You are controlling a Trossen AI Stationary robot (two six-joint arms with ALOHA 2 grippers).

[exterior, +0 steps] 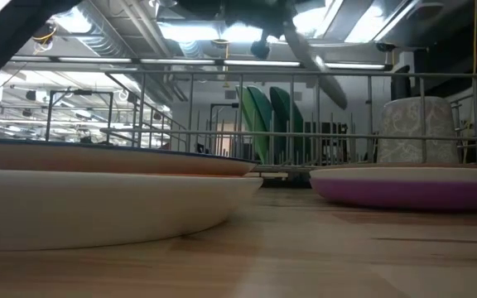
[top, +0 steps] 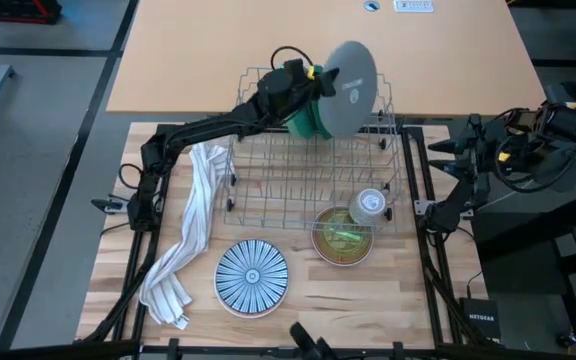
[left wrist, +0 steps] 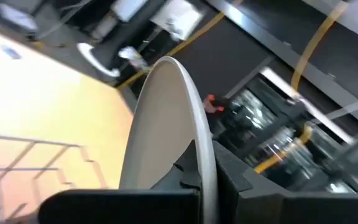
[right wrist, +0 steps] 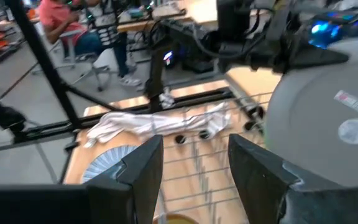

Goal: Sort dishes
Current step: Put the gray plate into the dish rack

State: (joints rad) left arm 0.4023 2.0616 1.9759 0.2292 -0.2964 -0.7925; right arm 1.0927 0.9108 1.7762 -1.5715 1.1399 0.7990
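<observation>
My left gripper (top: 318,78) is shut on a grey plate (top: 353,85) and holds it high over the far side of the wire dish rack (top: 298,175). Two green plates (top: 308,122) stand on edge in the rack's far slots, just under the gripper. My right gripper (right wrist: 194,155) is open and holds nothing. It sits off the table's right side and faces the rack. A blue-and-white striped plate (top: 251,275) lies flat on the table near the front edge. A yellow-green bowl (top: 343,236) sits beside it to the right. My left gripper pinches the grey plate's rim (left wrist: 197,158) between its two fingers (left wrist: 244,180), one on each face. The fingers reach about level from the table's left. The plate is on edge, slanted, and lifted clear above the rack.
A white striped towel (top: 190,235) lies bunched along the table's left side. A small white patterned cup (top: 369,204) sits at the rack's near right corner, beside the bowl. A second, bare tabletop (top: 218,60) lies beyond the rack. People sit in the room behind.
</observation>
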